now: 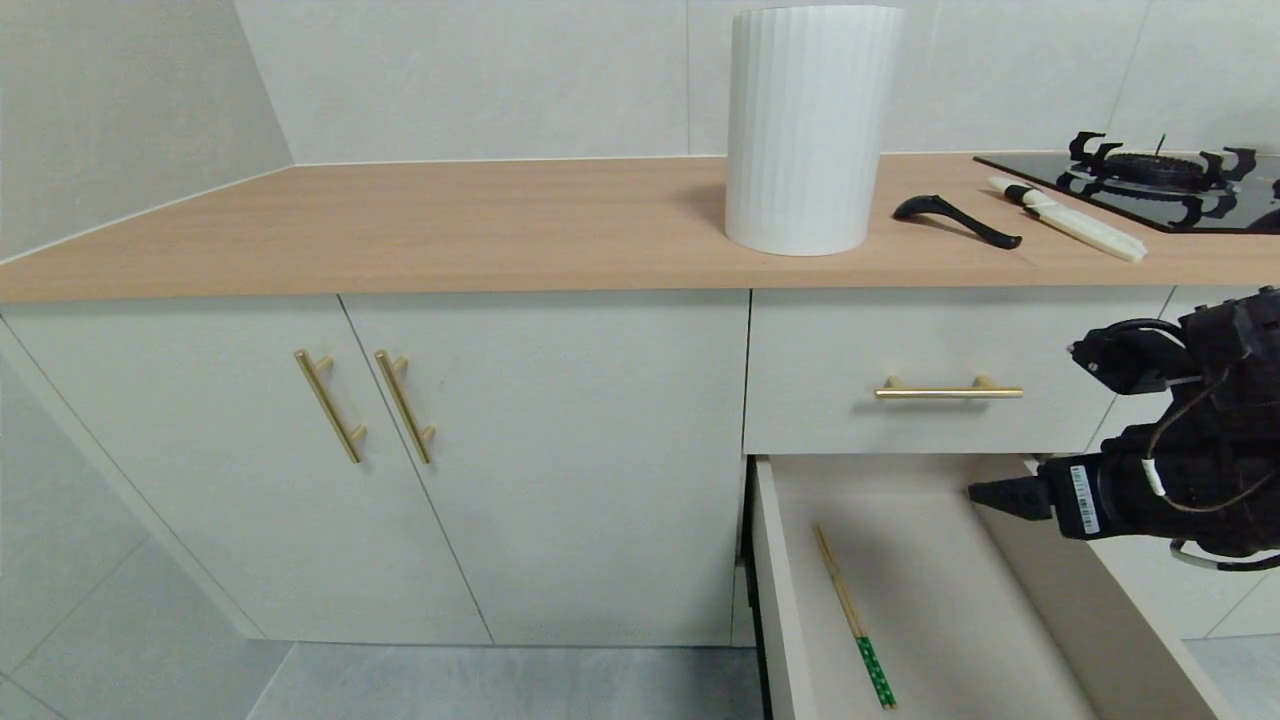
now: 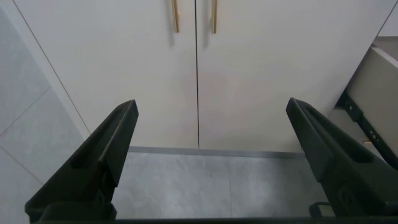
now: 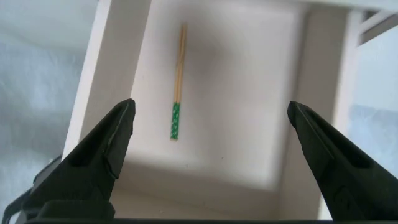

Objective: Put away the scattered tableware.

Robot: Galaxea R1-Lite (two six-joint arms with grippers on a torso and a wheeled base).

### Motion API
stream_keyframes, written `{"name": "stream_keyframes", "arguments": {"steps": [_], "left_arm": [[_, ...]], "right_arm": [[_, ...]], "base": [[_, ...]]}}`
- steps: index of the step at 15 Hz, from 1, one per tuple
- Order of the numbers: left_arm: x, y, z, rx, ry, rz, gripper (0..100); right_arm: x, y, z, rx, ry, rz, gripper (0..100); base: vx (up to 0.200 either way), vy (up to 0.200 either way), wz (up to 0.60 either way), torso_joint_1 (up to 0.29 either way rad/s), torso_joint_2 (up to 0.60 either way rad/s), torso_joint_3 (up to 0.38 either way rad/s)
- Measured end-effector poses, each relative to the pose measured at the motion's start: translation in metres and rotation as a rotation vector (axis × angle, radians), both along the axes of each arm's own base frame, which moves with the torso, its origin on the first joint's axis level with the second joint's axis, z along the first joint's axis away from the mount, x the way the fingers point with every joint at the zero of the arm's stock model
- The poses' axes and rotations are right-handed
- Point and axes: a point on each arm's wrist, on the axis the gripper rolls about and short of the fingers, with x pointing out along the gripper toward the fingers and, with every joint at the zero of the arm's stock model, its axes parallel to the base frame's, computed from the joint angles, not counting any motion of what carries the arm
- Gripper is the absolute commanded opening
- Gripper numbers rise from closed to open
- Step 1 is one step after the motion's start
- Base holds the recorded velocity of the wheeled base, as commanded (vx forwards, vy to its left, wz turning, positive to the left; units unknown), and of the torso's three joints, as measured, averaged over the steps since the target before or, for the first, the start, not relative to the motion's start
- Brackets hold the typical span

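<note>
Right gripper (image 3: pixel 209 109), spread and empty, hangs over the open drawer (image 1: pixel 775 590) holding the chopsticks (image 1: pixel 850 615); black utensil (image 1: pixel 955 220) and white knife (image 1: pixel 1068 220) lie on the counter (image 1: pixel 450 230) beyond, angled far-left to near-right, nearer this arm

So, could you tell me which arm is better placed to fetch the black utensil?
Right. The right end effector hovers open over the white drawer, below the black curved utensil; the left end effector faces cupboard doors.
</note>
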Motion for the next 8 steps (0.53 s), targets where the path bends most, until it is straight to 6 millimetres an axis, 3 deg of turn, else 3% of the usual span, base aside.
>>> {"name": "stream_keyframes", "arguments": {"steps": [5,8], "left_arm": [[0.0,0.0,0.0,0.0,0.0,0.0,100],[0.0,0.0,0.0,0.0,0.0,0.0,100]], "right_arm": [[-0.0044,-0.003,0.0061,0.011,-0.029,-0.004,100],[-0.0048,-0.0031,0.0068,0.01,-0.033,-0.004,100]], "base": [[0.0,0.0,0.0,0.005,-0.03,-0.019],[0.0,0.0,0.0,0.074,-0.24,-0.26]]}}
